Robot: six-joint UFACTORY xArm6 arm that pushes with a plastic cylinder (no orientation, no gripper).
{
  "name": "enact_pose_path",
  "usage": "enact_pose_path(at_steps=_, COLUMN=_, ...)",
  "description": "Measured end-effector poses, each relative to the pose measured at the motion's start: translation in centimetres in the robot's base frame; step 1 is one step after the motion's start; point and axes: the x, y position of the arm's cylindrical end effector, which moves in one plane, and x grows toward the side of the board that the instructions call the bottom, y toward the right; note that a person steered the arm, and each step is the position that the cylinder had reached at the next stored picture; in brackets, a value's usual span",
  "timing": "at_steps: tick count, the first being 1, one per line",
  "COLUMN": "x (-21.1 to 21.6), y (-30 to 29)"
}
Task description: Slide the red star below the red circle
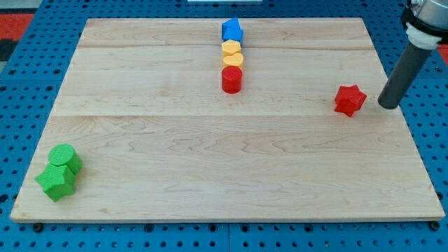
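The red star (349, 100) lies on the wooden board at the view's right. The red circle (232, 79) stands near the top middle, at the lower end of a short column of blocks. My tip (387, 106) rests on the board just to the right of the red star, a small gap apart from it. The star is far to the right of the circle and slightly lower in the view.
Above the red circle sit a yellow heart (232, 59), a yellow hexagon (232, 47) and a blue block (232, 30). Two green blocks (59, 172) lie at the bottom left corner. The board's right edge (404, 119) is close to my tip.
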Motion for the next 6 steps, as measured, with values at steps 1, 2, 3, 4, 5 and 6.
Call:
enact_pose_path(at_steps=1, x=-0.7, y=-3.0)
enact_pose_path(at_steps=2, x=-3.1, y=-5.0)
enact_pose_path(at_steps=3, x=-4.0, y=-6.3)
enact_pose_path(at_steps=4, x=-3.9, y=-9.1)
enact_pose_path(at_steps=5, x=-3.5, y=-11.9)
enact_pose_path(at_steps=6, x=-2.6, y=-14.1)
